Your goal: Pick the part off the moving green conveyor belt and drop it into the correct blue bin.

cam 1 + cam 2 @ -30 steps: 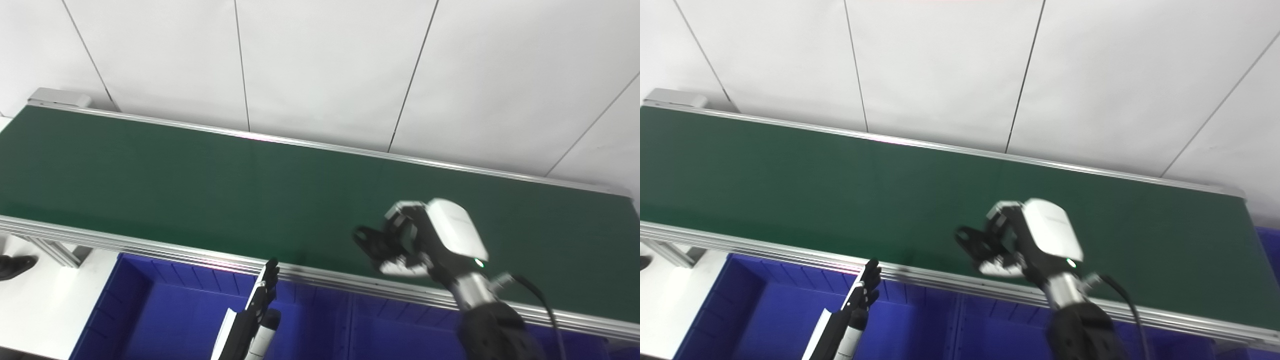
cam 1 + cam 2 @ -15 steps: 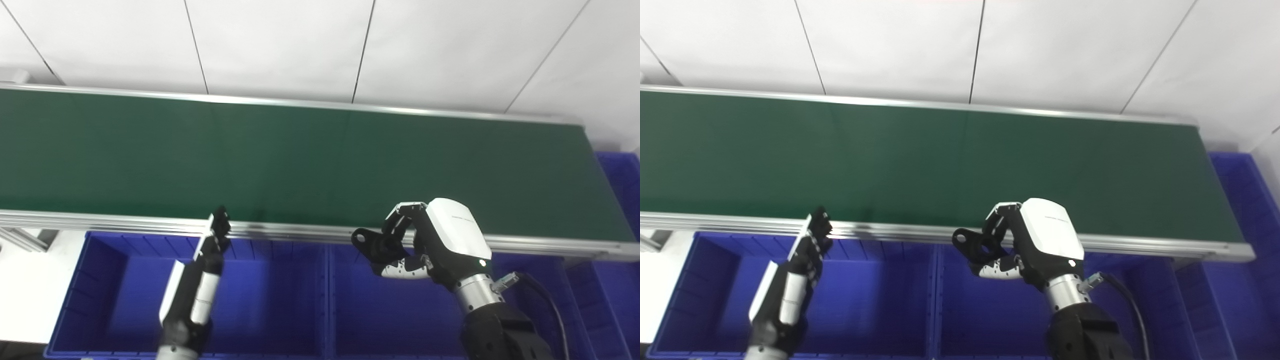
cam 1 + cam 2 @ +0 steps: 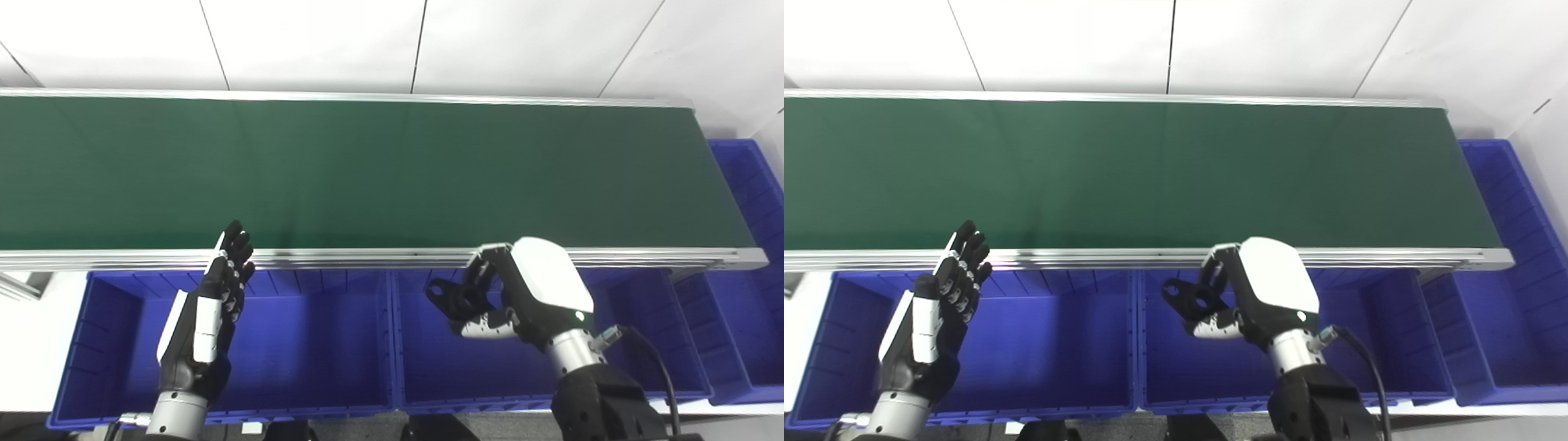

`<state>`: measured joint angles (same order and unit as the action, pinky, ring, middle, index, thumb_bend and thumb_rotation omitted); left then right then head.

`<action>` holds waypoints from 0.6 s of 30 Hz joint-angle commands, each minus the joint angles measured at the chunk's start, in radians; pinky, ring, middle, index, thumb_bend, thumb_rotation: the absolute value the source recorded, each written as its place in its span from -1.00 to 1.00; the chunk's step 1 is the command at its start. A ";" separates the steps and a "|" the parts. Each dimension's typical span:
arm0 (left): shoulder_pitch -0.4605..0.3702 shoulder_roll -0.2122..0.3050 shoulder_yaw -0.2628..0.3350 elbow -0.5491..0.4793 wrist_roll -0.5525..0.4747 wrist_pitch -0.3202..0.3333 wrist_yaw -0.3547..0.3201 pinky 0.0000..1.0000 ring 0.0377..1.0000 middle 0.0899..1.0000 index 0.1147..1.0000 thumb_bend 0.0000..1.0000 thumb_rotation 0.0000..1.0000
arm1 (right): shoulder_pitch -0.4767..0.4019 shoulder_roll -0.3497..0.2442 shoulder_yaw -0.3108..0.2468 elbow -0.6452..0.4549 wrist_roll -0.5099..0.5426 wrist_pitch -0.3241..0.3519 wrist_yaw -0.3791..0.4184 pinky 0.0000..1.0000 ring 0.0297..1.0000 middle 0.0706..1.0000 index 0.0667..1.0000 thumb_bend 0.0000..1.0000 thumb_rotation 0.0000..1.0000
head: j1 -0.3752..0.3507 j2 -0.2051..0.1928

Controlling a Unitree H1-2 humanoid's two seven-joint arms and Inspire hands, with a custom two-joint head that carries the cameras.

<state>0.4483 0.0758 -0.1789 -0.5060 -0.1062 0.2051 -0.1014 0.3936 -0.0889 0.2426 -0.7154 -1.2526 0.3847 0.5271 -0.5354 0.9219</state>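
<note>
- Over the middle bin, just below the belt, hung the right hand — its fingers curled around a black part with a round hole at one end.
- Below the belt's near rail, the part sat above the bin's floor, not on the belt.
- Left of that, over the left bin, the left hand stood with fingers straight and apart — holding nothing, fingertips reaching the rail.
- Right of the belt's end lay another bin.
</note>
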 commanded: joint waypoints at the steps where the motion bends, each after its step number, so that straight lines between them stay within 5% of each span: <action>1: -0.004 -0.003 -0.003 -0.029 0.004 -0.014 -0.007 1.00 1.00 1.00 1.00 0.39 1.00 | 0.002 0.012 -0.011 -0.007 -0.042 -0.036 -0.009 -0.62 -0.50 -0.13 -0.10 0.06 -1.00 | 0.001 -0.001; 4: -0.002 -0.006 -0.008 -0.027 0.011 -0.019 -0.005 1.00 1.00 1.00 1.00 0.39 1.00 | 0.010 0.013 -0.018 0.011 -0.072 -0.044 -0.007 -0.49 -0.34 -0.12 -0.09 0.06 -0.98 | 0.009 -0.002; 5: -0.001 -0.006 -0.010 -0.027 0.012 -0.020 -0.005 1.00 1.00 1.00 1.00 0.37 1.00 | 0.012 0.012 -0.020 0.015 -0.078 -0.048 -0.008 -0.40 -0.21 0.03 0.14 0.49 -0.62 | 0.009 -0.002; 9: 0.002 -0.011 -0.017 -0.030 0.034 -0.020 -0.001 1.00 1.00 1.00 1.00 0.37 1.00 | 0.012 0.007 -0.029 0.021 -0.074 -0.055 -0.007 -0.14 0.10 0.27 0.36 0.94 -0.20 | 0.014 -0.003; 12: 0.005 -0.013 -0.024 -0.030 0.046 -0.022 -0.003 1.00 1.00 1.00 1.00 0.41 1.00 | 0.012 -0.008 -0.030 0.022 -0.071 -0.070 -0.015 0.07 0.31 0.41 0.41 1.00 -0.04 | 0.023 -0.007; 18: 0.014 -0.024 -0.034 -0.041 0.059 -0.010 -0.001 1.00 1.00 1.00 1.00 0.44 1.00 | 0.019 -0.012 -0.042 0.010 -0.048 -0.093 -0.023 0.07 0.31 0.41 0.43 1.00 0.01 | 0.040 -0.009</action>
<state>0.4583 0.0572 -0.2041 -0.5085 -0.0576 0.2054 -0.1013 0.4049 -0.1023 0.2070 -0.6718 -1.3068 0.3386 0.5332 -0.4956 0.9143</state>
